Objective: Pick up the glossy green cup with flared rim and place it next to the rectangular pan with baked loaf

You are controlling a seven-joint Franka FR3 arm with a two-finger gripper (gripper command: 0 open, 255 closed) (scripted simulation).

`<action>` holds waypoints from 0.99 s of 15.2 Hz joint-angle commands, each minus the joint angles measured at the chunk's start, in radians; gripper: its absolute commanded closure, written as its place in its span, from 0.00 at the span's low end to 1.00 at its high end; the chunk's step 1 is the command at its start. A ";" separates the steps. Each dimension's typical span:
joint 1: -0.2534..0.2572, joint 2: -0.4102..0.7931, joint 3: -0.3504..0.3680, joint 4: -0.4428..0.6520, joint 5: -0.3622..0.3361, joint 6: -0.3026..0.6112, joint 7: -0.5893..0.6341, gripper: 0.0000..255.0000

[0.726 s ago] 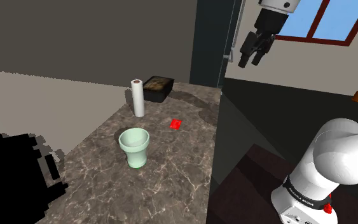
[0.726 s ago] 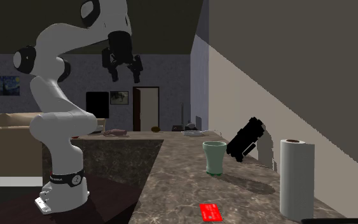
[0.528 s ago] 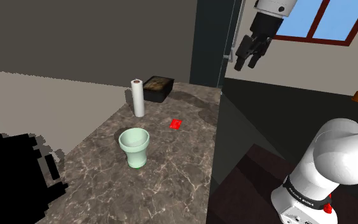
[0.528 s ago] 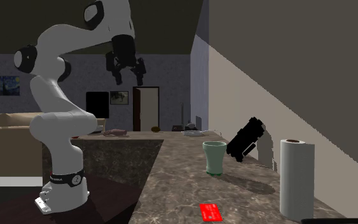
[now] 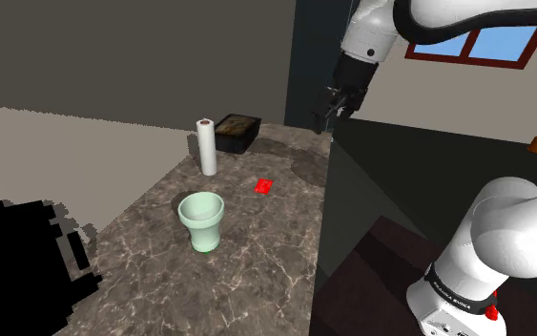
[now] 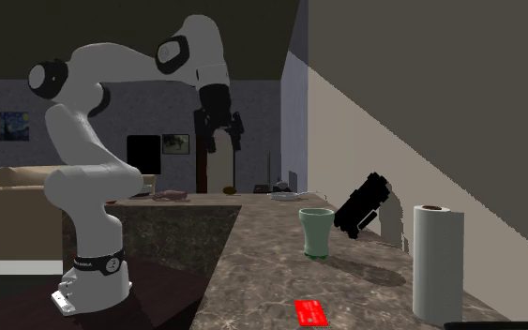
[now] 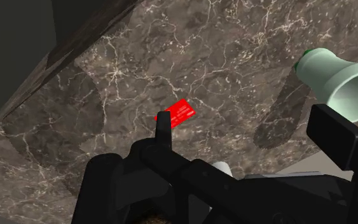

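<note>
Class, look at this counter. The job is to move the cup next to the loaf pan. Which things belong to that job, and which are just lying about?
Belong to the job:
- cup, pale green, upright
- pan, dark, with a loaf in it
- claw, open, holding nothing

Just lying about:
- paper roll, standing beside the pan
- red card, flat on the counter

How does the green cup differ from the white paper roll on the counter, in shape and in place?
The green cup is pale green and widens to a flared open rim; the paper roll is white and a straight cylinder. The paper roll stands close beside the dark pan; the green cup stands well apart from that pan. Both stand upright on the marbled counter.
</note>
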 commanded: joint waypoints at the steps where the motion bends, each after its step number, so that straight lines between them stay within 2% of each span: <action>1: 0.005 0.049 0.032 -0.005 0.012 0.062 0.028 0.00; 9: 0.015 0.266 0.169 0.010 0.026 0.291 0.156 0.00; 15: 0.001 0.471 0.272 0.079 -0.034 0.441 0.281 0.00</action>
